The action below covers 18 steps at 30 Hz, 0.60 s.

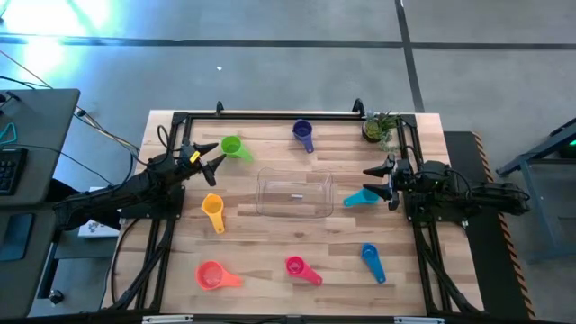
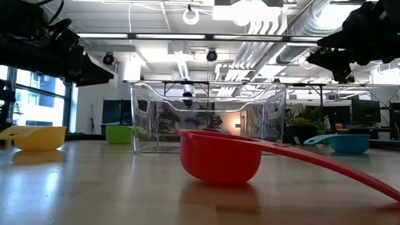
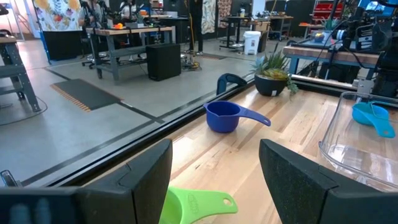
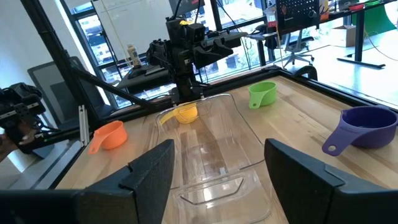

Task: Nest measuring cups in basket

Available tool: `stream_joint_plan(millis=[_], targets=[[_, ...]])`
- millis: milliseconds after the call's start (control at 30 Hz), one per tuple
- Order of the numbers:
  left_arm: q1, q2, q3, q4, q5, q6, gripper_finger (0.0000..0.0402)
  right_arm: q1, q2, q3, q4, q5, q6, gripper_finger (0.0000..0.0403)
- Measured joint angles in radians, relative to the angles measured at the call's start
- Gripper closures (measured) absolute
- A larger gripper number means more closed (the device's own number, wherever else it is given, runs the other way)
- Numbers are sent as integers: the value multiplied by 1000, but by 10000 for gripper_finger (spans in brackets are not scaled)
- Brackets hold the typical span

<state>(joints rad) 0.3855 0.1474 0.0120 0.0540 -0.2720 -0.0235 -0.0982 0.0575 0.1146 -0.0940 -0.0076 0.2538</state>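
Measuring cups lie scattered on the table (image 1: 270, 252) around the basket (image 1: 295, 193), which sits empty at its centre: green cup (image 1: 233, 147) at ten o'clock, purple cup (image 1: 303, 134) at twelve, teal cup (image 1: 362, 198) at three just beside the basket, orange-yellow cup (image 1: 213, 211) at nine, coral cup (image 1: 213, 275) at seven, magenta cup (image 1: 300, 268) at six, blue cup (image 1: 373, 261) at five. Left hand (image 1: 211, 160) hangs released beside the green cup; right hand (image 1: 382, 181) hangs released above the teal cup.
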Motion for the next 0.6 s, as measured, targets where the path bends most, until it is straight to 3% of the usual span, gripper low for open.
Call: stream_joint_plan(millis=[600], targets=[[0,0,37,101,0,25,169,0,0,0,0,0,0,160]])
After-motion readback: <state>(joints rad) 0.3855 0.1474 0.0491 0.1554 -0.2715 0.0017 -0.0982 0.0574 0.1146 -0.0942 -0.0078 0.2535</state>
